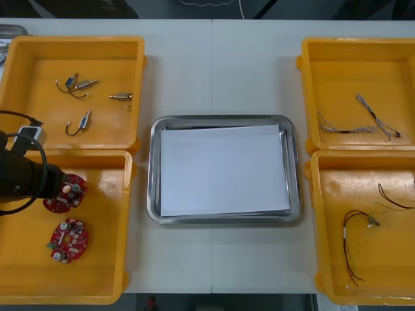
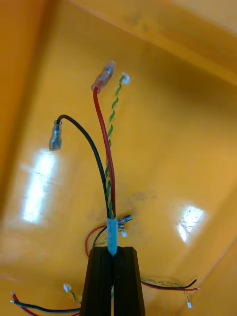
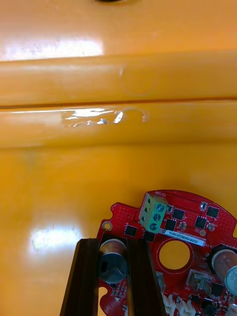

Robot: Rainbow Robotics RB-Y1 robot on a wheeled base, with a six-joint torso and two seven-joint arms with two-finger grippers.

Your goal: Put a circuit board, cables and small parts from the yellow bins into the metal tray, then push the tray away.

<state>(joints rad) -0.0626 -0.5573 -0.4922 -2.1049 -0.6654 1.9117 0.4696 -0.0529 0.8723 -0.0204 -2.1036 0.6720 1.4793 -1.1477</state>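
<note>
My left gripper [image 1: 63, 189] is down in the near left yellow bin [image 1: 97, 272], its fingers closed on a dark round component of a round red circuit board [image 1: 69, 193]. The left wrist view shows that gripper [image 3: 112, 245] pinching the part at the board's [image 3: 182, 232] edge. A second red board [image 1: 68, 240] lies nearer in the same bin. My right gripper [image 2: 113, 249] is shut on the blue sleeve of a cable bundle [image 2: 113, 232] with red, black and twisted yellow-green wires, above an orange bin floor. The metal tray [image 1: 224, 120], white inside, sits at the table's middle.
The far left bin [image 1: 39, 84] holds several small metal parts [image 1: 78, 84]. A twisted blue and white cable [image 1: 363, 120] lies in the far right bin [image 1: 363, 71]. Red and black cables [image 1: 350, 240] lie in the near right bin [image 1: 389, 272]. Loose cables [image 2: 168, 285] lie beside my right fingers.
</note>
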